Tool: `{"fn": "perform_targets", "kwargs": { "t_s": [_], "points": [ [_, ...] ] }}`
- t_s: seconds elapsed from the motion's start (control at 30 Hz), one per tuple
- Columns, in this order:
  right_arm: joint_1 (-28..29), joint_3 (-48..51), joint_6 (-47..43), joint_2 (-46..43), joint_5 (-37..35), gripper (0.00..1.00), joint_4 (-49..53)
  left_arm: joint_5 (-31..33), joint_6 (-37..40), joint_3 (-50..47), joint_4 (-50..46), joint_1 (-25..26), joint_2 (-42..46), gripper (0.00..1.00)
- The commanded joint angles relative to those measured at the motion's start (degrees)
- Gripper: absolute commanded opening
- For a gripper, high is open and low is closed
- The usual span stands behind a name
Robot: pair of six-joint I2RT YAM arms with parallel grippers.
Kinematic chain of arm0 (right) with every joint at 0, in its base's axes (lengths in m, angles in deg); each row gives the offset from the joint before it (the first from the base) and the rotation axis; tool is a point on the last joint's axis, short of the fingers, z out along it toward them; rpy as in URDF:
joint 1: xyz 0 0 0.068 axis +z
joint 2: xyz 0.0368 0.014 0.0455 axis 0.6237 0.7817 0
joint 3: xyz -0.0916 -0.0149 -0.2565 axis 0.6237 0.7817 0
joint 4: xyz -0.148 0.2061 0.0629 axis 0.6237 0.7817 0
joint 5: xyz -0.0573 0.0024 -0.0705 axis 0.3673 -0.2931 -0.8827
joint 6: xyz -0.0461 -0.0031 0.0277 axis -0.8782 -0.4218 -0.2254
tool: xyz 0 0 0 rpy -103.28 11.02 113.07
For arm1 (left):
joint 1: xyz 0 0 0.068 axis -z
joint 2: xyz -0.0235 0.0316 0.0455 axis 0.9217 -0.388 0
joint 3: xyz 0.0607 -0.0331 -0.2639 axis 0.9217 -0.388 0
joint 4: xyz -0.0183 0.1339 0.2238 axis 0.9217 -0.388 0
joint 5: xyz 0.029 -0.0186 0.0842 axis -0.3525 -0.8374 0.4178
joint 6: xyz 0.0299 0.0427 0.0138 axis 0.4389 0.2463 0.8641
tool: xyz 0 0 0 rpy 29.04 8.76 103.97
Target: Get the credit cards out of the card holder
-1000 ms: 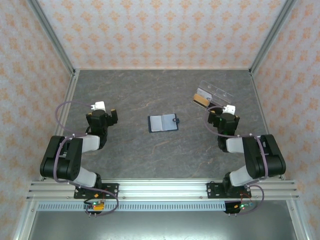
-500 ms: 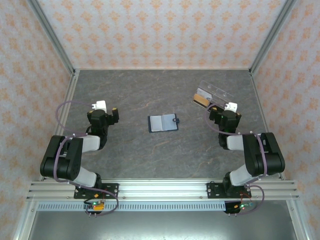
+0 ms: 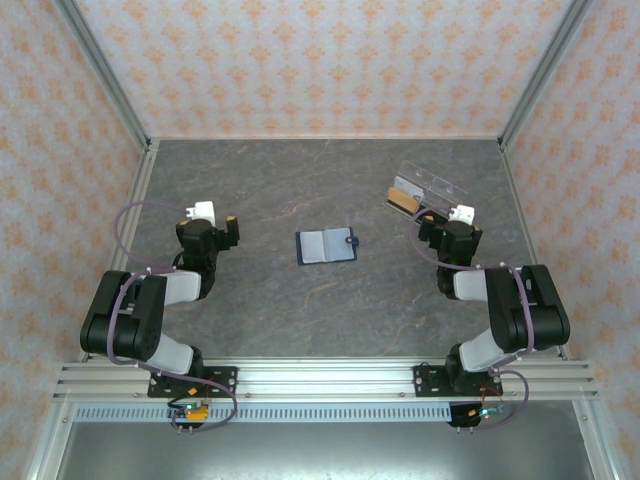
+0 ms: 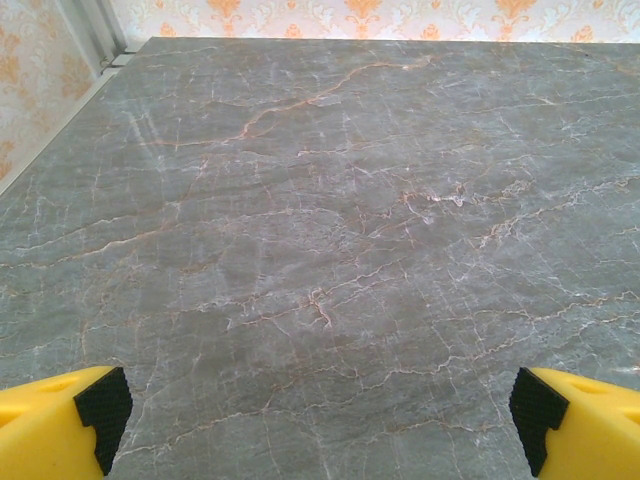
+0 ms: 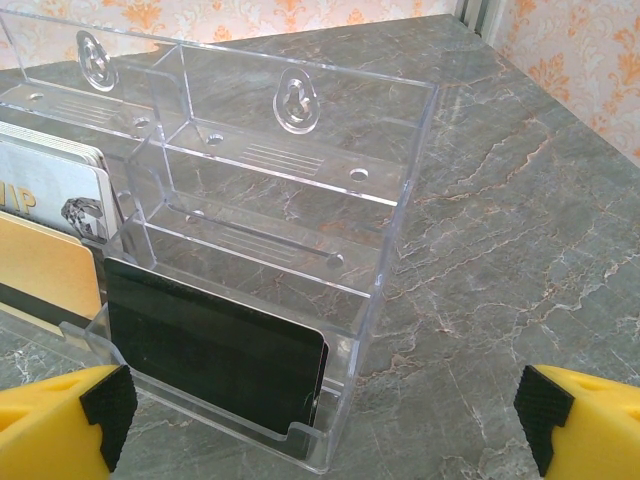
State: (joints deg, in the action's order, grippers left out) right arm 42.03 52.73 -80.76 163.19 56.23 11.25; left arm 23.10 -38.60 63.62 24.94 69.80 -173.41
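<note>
Navy wallet [image 3: 326, 246] lies open mid-table, untouched; my grippers have barely shifted, both spread wide, empty. Neither nears the wallet yet.

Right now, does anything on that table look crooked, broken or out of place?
Nothing looks broken or spilled. The clear plastic box sits skewed to the edges of the table near the right tool, with cards in it. The card holder lies open mid-table, slightly turned.
</note>
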Motion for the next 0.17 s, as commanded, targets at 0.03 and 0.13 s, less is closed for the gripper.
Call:
{"fn": "perform_targets", "kwargs": {
  "t_s": [0.03,0.13],
  "points": [
    [-0.2,-1.0,1.1,0.3,-0.3,0.99,0.0,1.0,0.7,0.7,0.9,0.2,-0.9,1.00],
    [-0.2,-0.4,0.9,0.1,-0.1,0.99,-0.6,0.9,0.8,0.6,1.1,0.2,-0.9,1.00]
  ]
}}
